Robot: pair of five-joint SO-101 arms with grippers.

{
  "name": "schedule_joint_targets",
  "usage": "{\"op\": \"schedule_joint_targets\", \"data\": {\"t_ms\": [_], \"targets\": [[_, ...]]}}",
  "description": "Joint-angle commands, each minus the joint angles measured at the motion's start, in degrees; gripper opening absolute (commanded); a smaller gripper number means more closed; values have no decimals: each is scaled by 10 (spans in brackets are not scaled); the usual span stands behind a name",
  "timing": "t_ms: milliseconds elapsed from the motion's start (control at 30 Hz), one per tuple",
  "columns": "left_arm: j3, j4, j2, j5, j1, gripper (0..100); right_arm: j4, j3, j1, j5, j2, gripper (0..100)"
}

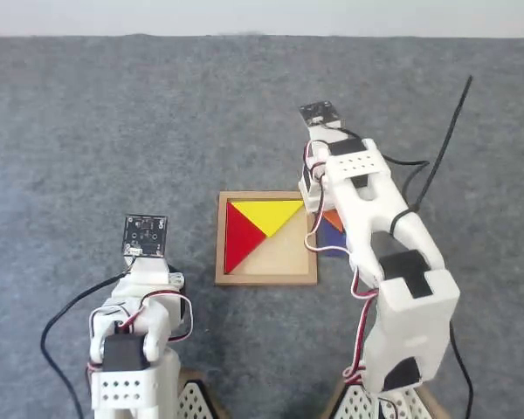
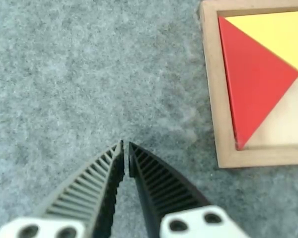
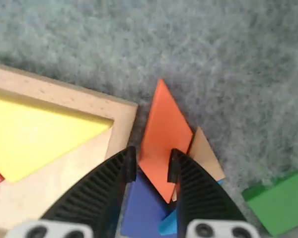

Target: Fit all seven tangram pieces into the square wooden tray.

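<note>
The square wooden tray (image 1: 266, 279) lies mid-table with a red triangle (image 1: 240, 236) and a yellow triangle (image 1: 266, 214) set in it. My right arm (image 1: 367, 192) leans over the tray's right side. There my right gripper (image 3: 151, 161) is part open over an orange parallelogram (image 3: 164, 124) that stands tilted, just outside the tray rim (image 3: 64, 94). Under it lie a blue piece (image 3: 141, 208) and a tan piece (image 3: 206, 153), with a green piece (image 3: 280, 201) a little apart. My left gripper (image 2: 125, 146) is shut with nothing in it, over the carpet left of the tray (image 2: 211, 89).
Grey carpet (image 1: 113, 131) covers the whole table, with open room left of and behind the tray. The orange piece (image 1: 332, 216) and blue piece (image 1: 330, 236) peek out beside the right arm. Cables trail from both arms.
</note>
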Motion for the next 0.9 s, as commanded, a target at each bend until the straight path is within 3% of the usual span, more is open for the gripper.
{"op": "schedule_joint_targets", "data": {"t_ms": [0,267,367,867], "targets": [[-7,-1,-6,-2,4,15,20,-13,19,-11,21,117],[-7,-1,-6,-2,4,15,35,-16,55,-8,24,256],[-7,-1,-6,-2,4,15,36,-16,56,9,24,261],[-7,-1,-6,-2,4,15,33,-29,53,11,22,40]]}}
